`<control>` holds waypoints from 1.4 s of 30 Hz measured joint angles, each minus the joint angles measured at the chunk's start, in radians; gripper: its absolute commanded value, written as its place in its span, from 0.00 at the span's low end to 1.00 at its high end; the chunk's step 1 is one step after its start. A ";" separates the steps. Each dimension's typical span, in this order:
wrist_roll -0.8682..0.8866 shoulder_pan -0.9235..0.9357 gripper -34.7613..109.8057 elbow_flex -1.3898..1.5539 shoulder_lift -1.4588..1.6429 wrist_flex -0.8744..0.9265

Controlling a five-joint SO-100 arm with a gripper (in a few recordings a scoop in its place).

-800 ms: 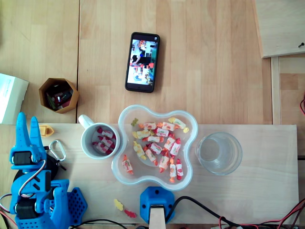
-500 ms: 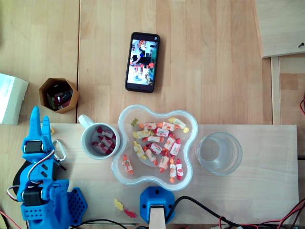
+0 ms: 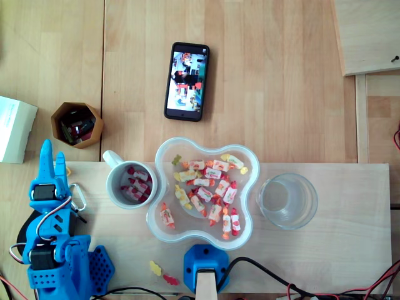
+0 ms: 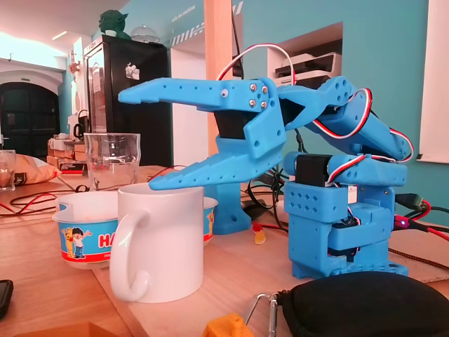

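Fixed view shows pincer [image 4: 135,140] gaping empty near one mug [image 4: 167,242], one bowl [image 4: 78,235], one glass [image 4: 112,160].

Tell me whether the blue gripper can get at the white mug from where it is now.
Probably yes. The gripper stands open near the white mug, jaws spread wide, and in the overhead view the gap between them looks free; the carabiner sits off to the side.

In the overhead view, a clear wavy-rimmed bowl [image 3: 160,157] of wrapped candies [image 3: 206,194] sits on the wooden tabletop [image 3: 281,94]. A drinking glass [image 3: 287,200] stands just beside the bowl at three o'clock. A smartphone [image 3: 186,81] lies at twelve, a hexagonal cardboard cup [image 3: 77,124] at ten, and two gummy sweets [image 3: 155,268] at seven.
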 measured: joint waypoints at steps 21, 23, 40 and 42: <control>0.003 0.002 0.46 -0.347 0.000 0.032; 0.003 0.002 0.46 -0.419 0.000 0.087; 0.043 0.416 0.46 -1.068 -0.451 0.474; 0.009 0.495 0.46 -1.140 -0.541 0.494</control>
